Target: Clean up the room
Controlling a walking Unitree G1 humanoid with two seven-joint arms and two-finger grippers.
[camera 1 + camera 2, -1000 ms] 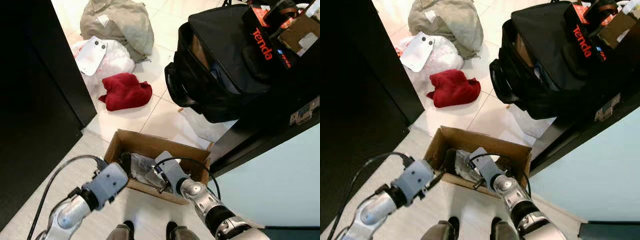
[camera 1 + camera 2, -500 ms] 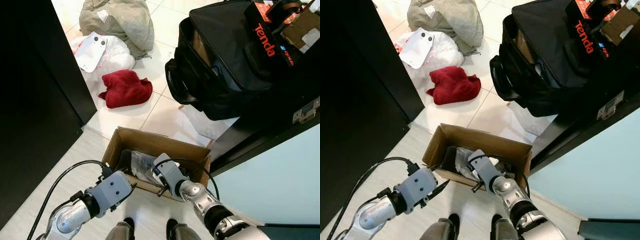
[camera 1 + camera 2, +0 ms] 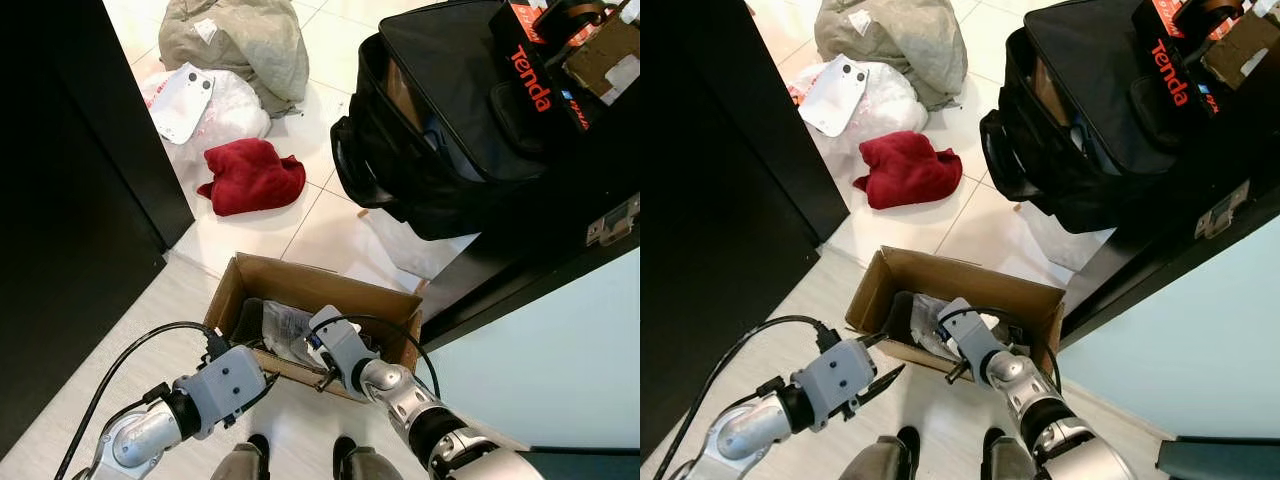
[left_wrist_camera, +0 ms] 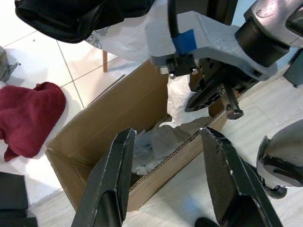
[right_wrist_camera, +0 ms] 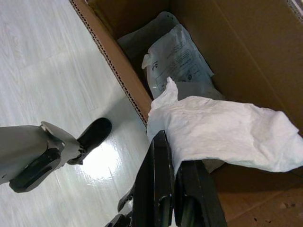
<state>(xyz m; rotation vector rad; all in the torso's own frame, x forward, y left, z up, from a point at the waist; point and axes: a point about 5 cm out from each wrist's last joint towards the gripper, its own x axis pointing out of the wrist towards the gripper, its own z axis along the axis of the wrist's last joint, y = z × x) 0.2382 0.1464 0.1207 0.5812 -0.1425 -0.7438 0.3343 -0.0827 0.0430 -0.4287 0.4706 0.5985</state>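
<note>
**Clerk:** Cardboard box [image 3: 300,290], item one. Open-topped, standing on the floor [image 3: 190,300] just ahead of the robot's feet. Contents: a clear plastic bag [image 5: 177,56] with printed lettering, lying against the far wall.

**Checker:** And the white tissue?

**Clerk:** Crumpled white paper [image 5: 222,130], item two. Held over the box's near edge, most of it hanging inside the opening. Right pincer [image 5: 173,175]: fingers closed together on one corner of the paper.

**Checker:** Left pincer?

**Clerk:** Left pincer [image 4: 170,184]: fingers spread wide, holding nothing, poised just outside the near wall of the box, on the robot's side.

**Checker:** Step in hand?

**Clerk:** By my reading, depositing the paper into the box. It is over the opening but not yet let go.

**Checker:** Next move?

**Clerk:** Judged, not seen: the right fingers part so the paper drops clear inside; a corner lies near the rim and could catch there, so a slight push forward first would be prudent.

**Checker:** Items outstanding?

**Clerk:** Red cloth [image 3: 250,178], bunched on the tiles beyond the box. White plastic bag [image 3: 225,115] with a flat white cover [image 3: 182,100] on top, and a grey-green fabric bundle [image 3: 240,40] farther off. Black bag [image 3: 450,110] on the right, close beside the dark furniture; whether it counts as clutter, cannot tell.
</note>
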